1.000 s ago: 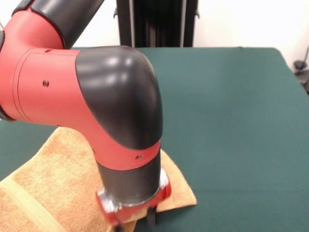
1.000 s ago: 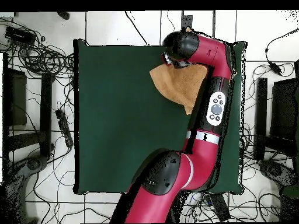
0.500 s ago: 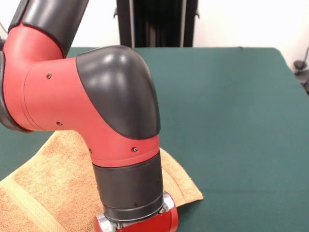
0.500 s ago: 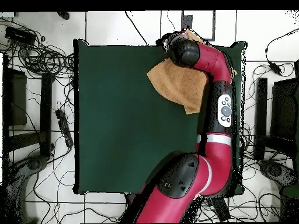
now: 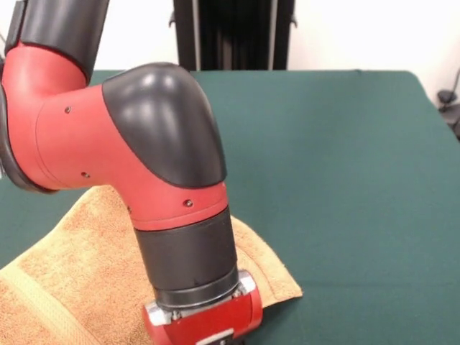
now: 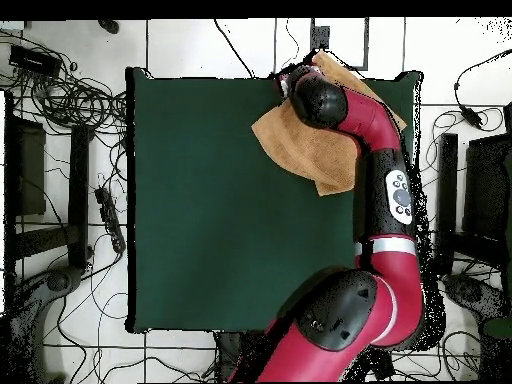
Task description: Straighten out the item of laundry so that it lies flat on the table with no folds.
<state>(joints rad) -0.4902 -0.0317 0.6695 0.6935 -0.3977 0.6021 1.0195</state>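
The orange-tan towel [image 5: 72,273] lies at the near left of the dark green table [image 5: 345,180], rumpled, with a pale band by the picture's left edge. In the overhead view the towel [image 6: 300,150] sits at the table's [image 6: 200,200] top edge, right of centre, with one part showing past the arm at the top [image 6: 345,72]. The arm's wrist end [image 5: 205,323] stands over the towel's right part. The gripper below it is cut off by the picture's bottom edge. In the overhead view the black wrist joint [image 6: 312,95] hides it.
The robot's black pedestal [image 5: 230,32] stands at the table's far side. The red arm [image 6: 385,190] runs along the table's right side in the overhead view. Cables [image 6: 60,90] lie on the floor around the table. The towel lies close to the table's edge.
The wrist has shifted over the towel away from the table's near edge and the forearm has swung outward. The towel's corner has spread slightly, and part of it now shows beyond the arm.
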